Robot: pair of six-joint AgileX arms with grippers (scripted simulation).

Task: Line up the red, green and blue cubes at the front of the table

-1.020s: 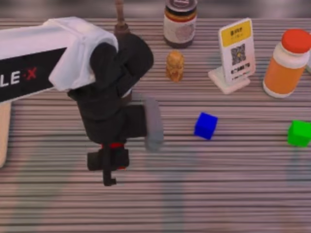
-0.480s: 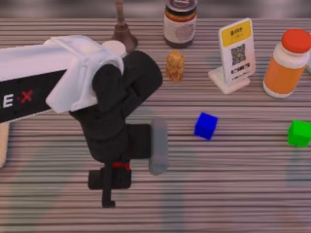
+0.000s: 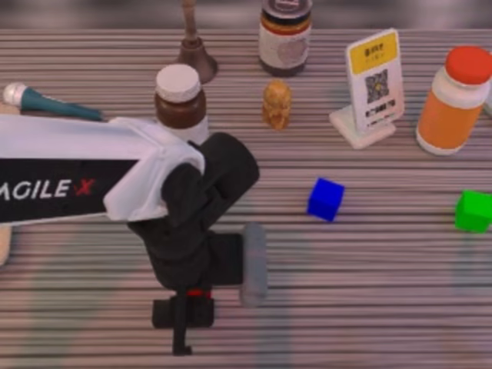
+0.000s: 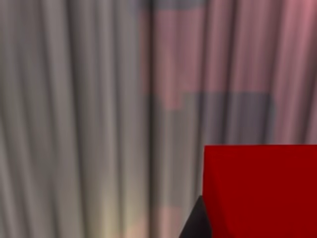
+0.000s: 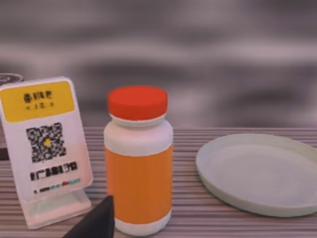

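Clasping what seems the red cube, left gripper hangs near the table's front

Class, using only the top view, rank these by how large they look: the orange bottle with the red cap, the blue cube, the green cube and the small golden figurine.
1. orange bottle, clearly largest.
2. golden figurine.
3. blue cube and green cube: these look alike, so no ranking; the green one is partly cut off by the picture's edge.
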